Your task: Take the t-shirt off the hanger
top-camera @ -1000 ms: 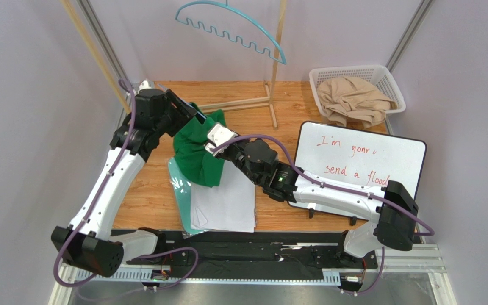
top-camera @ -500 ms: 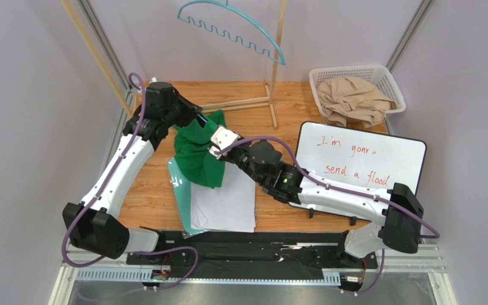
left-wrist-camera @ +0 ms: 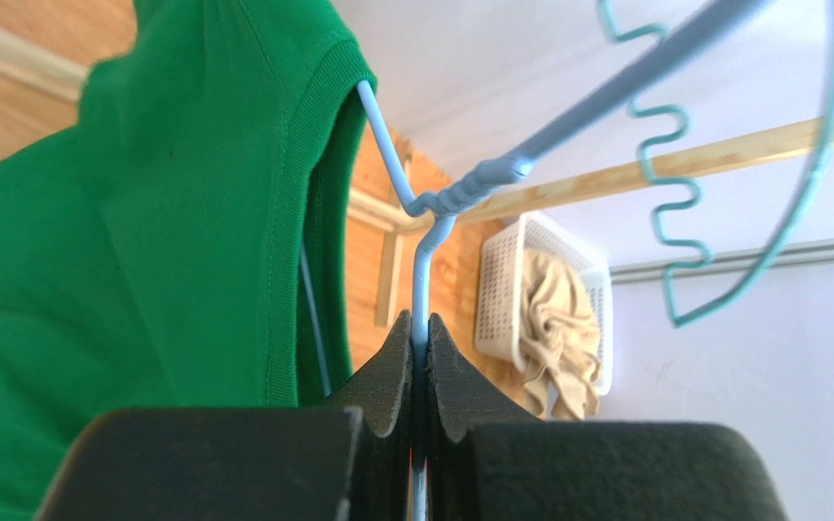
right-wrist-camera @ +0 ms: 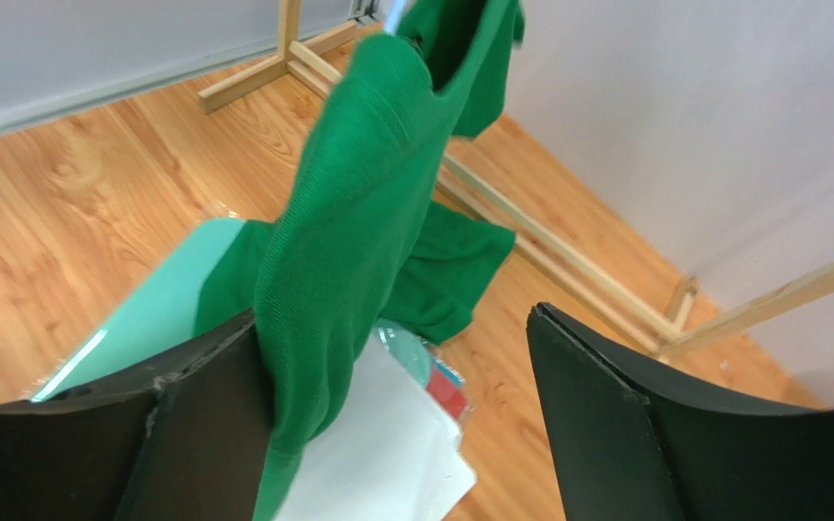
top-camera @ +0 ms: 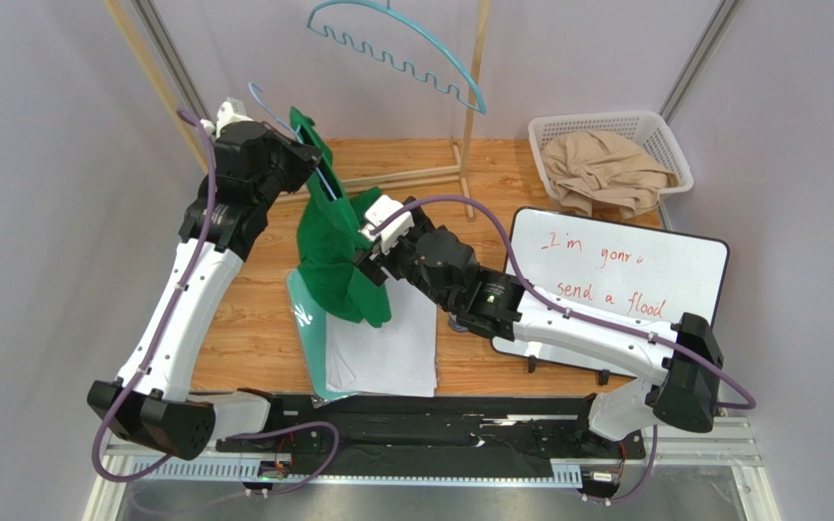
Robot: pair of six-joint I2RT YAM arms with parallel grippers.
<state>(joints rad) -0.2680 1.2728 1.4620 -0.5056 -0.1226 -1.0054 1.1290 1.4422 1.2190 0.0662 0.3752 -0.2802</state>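
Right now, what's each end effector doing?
Left end effector: shut on the hanger, at its shoulder wire.
Right end effector: open, t-shirt draped against one finger, not clamped.

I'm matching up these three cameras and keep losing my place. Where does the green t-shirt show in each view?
Top external: green t-shirt hangs left of centre.
Left wrist: fills the left half, on the blue hanger.
Right wrist: drapes down the centre, top to bottom edge.
Shared landmark: the wooden rack behind it, in all three.

Plain green t-shirt (top-camera: 337,258); light blue hanger (left-wrist-camera: 422,271); beige cloth (top-camera: 606,168) in white basket (top-camera: 673,150).
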